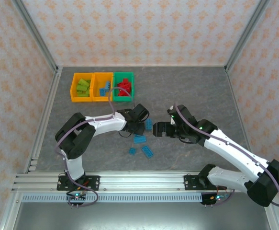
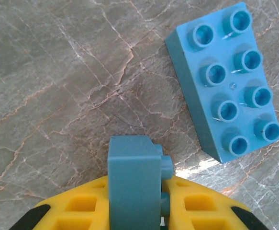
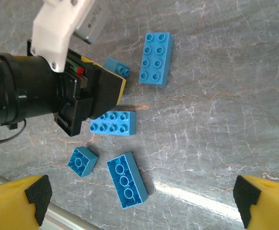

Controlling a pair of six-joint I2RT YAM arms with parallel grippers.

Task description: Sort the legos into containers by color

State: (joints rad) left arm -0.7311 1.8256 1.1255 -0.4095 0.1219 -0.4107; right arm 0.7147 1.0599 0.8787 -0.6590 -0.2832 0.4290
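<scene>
My left gripper [image 2: 137,194] is shut on a small light blue lego [image 2: 133,179], which stands on edge between its yellow fingers [image 2: 77,211] just above the table. A long light blue lego [image 2: 230,81] lies studs up beside it. From above, the left gripper [image 1: 138,126] sits mid-table, left of that long lego [image 1: 149,124]. My right gripper [image 3: 141,206] is open and holds nothing. It hovers to the right of three more light blue legos: one studs up [image 3: 113,123], a small one upside down [image 3: 83,161] and a long one upside down [image 3: 126,179]. The containers stand at the back left.
The left orange bin [image 1: 73,88] holds lime green legos, the middle orange bin [image 1: 95,88] holds light blue ones, and the green bin [image 1: 131,86] holds red ones. Both arms meet mid-table, the right gripper [image 1: 160,130] close to the left one. A metal rail [image 1: 139,181] runs along the near edge.
</scene>
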